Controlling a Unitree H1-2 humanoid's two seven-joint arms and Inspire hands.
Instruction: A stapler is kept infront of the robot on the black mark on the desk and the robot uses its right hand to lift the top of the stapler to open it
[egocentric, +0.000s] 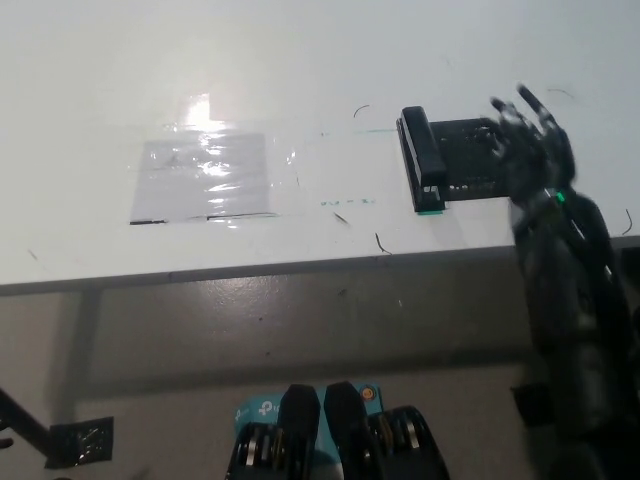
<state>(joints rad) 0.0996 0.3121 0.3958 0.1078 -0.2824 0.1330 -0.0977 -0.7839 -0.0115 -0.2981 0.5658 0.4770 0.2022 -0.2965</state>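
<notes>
1. While the black right robot hand hovers over the white surface, its fingers are spread apart and it holds nothing.
2. Just to the left of that robot hand lies the stapler, a dark, narrow bar set lengthwise away from the robot, with a small green tip at its near end.
3. Between the stapler and the robot hand, and partly beneath the hand, sits the black mark, a dark rectangular patch on the surface; the stapler rests along its left edge.
4. No part of the robot hand touches the stapler; the fingertips point up and away, near the far right corner of the black mark.
5. Whether the stapler's top is raised cannot be told from this angle; it reads as a closed, flat bar.
6. Behind the robot hand, the black right arm runs down toward the lower right, with a small green light on the wrist.
7. Well to the left of the robot hand, beyond the stapler, a glossy taped sheet lies flat on the surface, catching a bright glare.
8. Faint pen marks dot the surface between that sheet and the stapler.
9. No left robot hand appears.
</notes>
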